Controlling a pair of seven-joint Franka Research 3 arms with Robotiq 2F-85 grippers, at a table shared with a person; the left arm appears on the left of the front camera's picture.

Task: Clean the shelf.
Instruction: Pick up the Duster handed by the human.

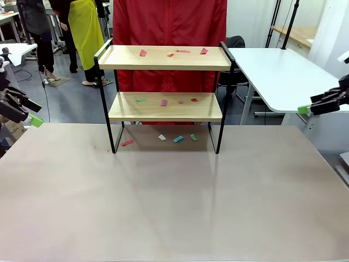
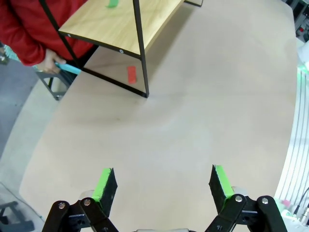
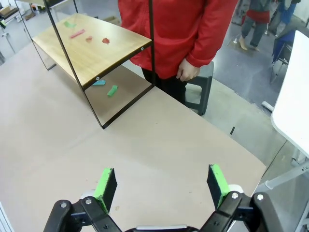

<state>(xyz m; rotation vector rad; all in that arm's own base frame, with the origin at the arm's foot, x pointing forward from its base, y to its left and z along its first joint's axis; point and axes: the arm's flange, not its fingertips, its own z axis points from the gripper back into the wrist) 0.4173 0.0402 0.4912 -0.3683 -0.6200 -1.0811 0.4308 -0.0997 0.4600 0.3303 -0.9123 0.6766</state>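
Observation:
The shelf (image 1: pixel 163 58) stands at the table's far middle, two light wooden boards in a black frame. Several coloured paper scraps lie on its top board, such as a red scrap (image 1: pixel 143 53). More lie on the lower board (image 1: pixel 163 109), and several sit on the table underneath, among them a blue scrap (image 1: pixel 178 139). My left gripper (image 1: pixel 32 112) hovers open at the far left edge, well clear of the shelf. My right gripper (image 1: pixel 312 103) hovers open at the far right. Both wrist views show the left gripper (image 2: pixel 164 186) and right gripper (image 3: pixel 161 186) empty above bare table.
A person in a red coat (image 1: pixel 169 22) stands right behind the shelf, one hand holding a teal object (image 2: pixel 67 67). A white table (image 1: pixel 278 71) stands at the back right. The beige table (image 1: pixel 174 202) in front of the shelf is bare.

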